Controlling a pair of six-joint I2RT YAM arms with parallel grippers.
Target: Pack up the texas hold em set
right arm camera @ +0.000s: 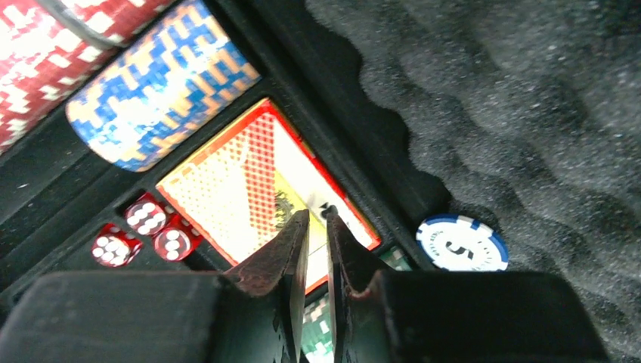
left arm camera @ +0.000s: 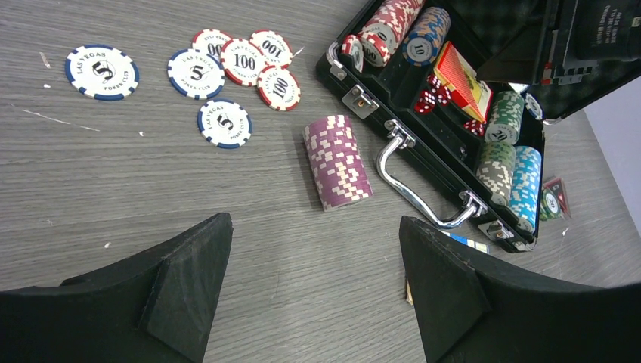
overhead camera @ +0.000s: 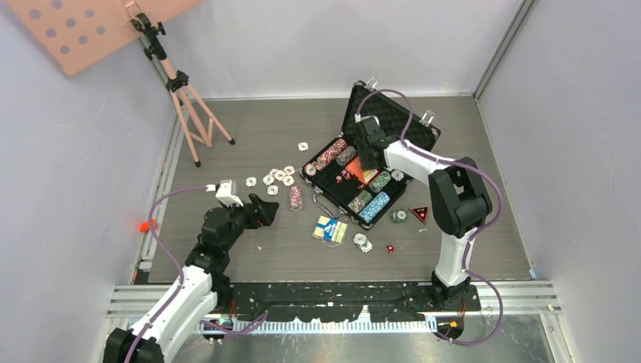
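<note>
- Our right gripper (right arm camera: 316, 221), fingers nearly together on nothing visible, hovers over the red deck (right arm camera: 249, 189) seated in the open briefcase (overhead camera: 393, 113), toward the table's far right.
- Our left gripper (left arm camera: 314, 227), fingers wide apart, faces the purple chip stack (left arm camera: 338, 161) lying mid-table. Next, we judge, it clamps the stack's long sides.

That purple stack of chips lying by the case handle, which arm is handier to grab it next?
Left. Its open left hand hovers just before the purple stack, nothing between them. The right hand is inside the case, over the red card deck.
</note>
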